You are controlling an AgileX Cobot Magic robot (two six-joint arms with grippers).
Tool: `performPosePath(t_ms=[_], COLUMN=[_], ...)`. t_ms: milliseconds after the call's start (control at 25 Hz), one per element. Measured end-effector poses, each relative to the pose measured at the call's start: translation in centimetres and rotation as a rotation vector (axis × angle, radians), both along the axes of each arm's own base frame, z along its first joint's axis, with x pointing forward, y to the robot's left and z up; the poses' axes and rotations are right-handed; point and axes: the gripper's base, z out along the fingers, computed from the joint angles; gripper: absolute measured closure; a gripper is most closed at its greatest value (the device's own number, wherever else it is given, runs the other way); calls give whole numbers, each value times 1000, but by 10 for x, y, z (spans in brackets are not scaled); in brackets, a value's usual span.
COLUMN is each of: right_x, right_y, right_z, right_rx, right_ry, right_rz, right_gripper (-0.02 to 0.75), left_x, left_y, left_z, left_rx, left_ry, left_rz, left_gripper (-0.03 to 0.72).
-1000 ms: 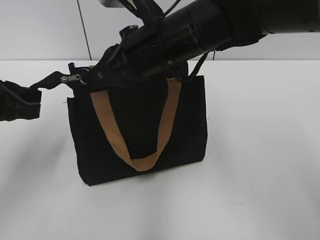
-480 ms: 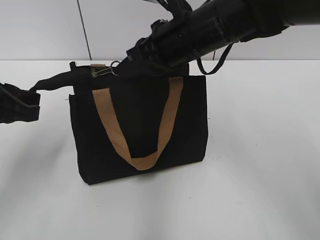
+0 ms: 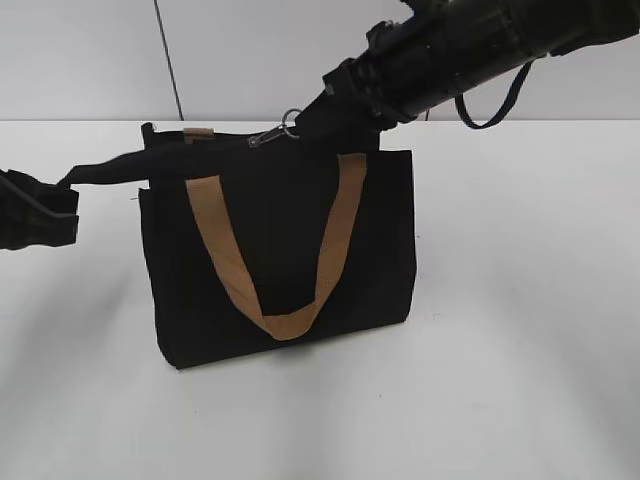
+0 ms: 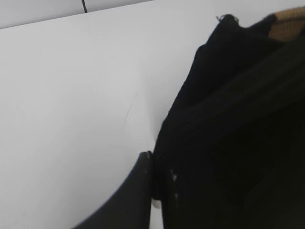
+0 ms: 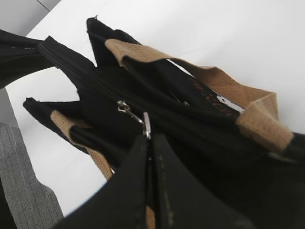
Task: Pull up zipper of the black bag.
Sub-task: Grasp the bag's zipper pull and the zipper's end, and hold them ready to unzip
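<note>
Zipper pull near mid-span of black bag top edge, pinched between closed fingers of right gripper. Left gripper clamps black end tab at left, holding it taut. Right stretch likely remains. Tan handle hangs clear on the front; white table.

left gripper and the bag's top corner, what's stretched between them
In the exterior view, a black fabric strip runs taut from the left gripper up to the black bag at its top left corner; nothing else lies there.
</note>
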Motion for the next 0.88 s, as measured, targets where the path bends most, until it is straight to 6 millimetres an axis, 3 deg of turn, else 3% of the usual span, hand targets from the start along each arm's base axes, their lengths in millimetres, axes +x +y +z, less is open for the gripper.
performPosePath(t_ms=[520, 880], right_x=[7, 5], right_y=[-65, -67], right_z=[10, 11], right_rx=[-90, -77], right_ry=[39, 73], right_rz=[-59, -54], right_gripper=[739, 739], left_x=[0, 0], left_y=[0, 0], left_z=[0, 0], left_rx=[-3, -14], left_ry=[5, 15], left_rz=[5, 16], left_gripper=[677, 677])
